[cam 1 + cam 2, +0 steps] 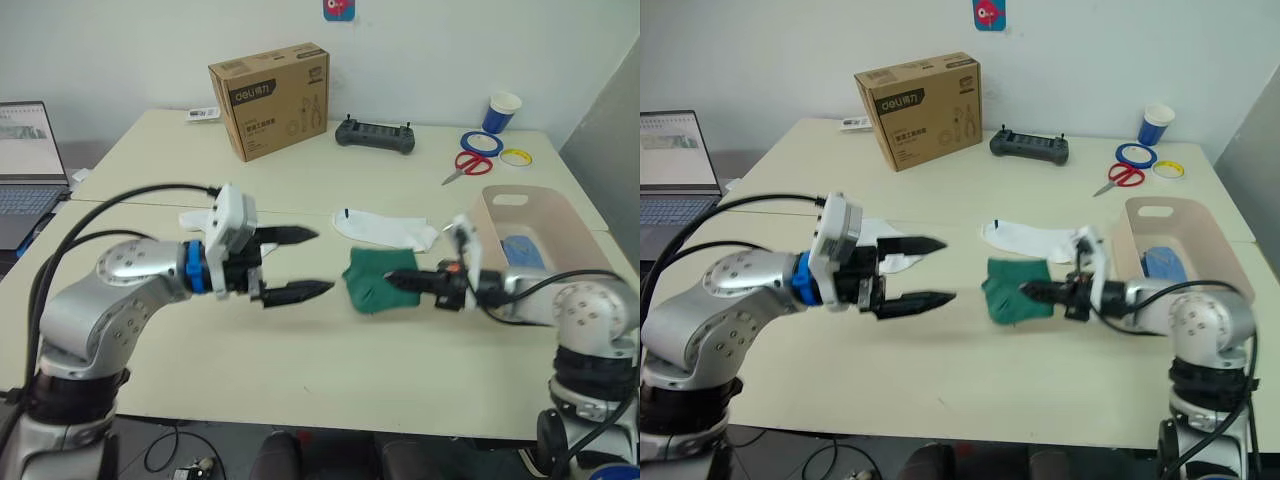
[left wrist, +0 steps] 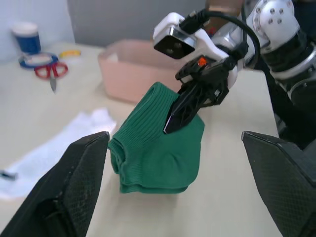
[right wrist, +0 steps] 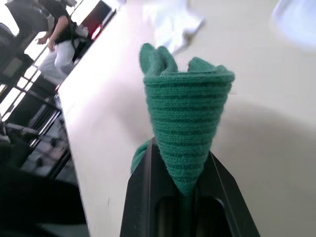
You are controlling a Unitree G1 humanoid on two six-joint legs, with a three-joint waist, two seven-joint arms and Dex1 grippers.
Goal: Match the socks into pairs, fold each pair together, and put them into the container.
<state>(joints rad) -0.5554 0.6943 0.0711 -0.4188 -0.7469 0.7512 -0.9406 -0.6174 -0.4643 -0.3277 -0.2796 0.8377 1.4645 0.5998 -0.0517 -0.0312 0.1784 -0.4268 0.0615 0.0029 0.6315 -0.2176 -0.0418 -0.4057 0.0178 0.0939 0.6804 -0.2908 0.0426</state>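
Laptop (image 1: 25, 165): at the far left, on a separate surface beside the table (image 1: 300, 360).

Left tool (image 1: 300, 265): held over the left-centre of the table, fingers spread wide apart and holding nothing, tips pointing toward the green socks. Bare tabletop lies between its tips and the socks, and a broad bare strip runs along the near edge.

White sock (image 1: 195, 220): flat on the table just behind the left tool, partly hidden by it.

Cardboard box (image 1: 270, 98): upright near the far edge, left of centre.

Black controller (image 1: 375, 135): near the far edge, to the right of the box.

Second white sock (image 1: 385, 229): flat at mid-table, just behind the green socks.

Green socks (image 1: 375, 279): folded bundle at table centre, held up off the table.

Right tool (image 1: 412, 281): clamped on the green socks' cuff edge, fabric pinched between both fingers.

Scissors (image 1: 468, 164), tape rings (image 1: 482, 143) and blue paper cup (image 1: 503, 112): grouped at the far right corner.

Pink tub (image 1: 560, 225): at the right table edge, just right of the right tool, with blue socks (image 1: 522, 250) lying inside.
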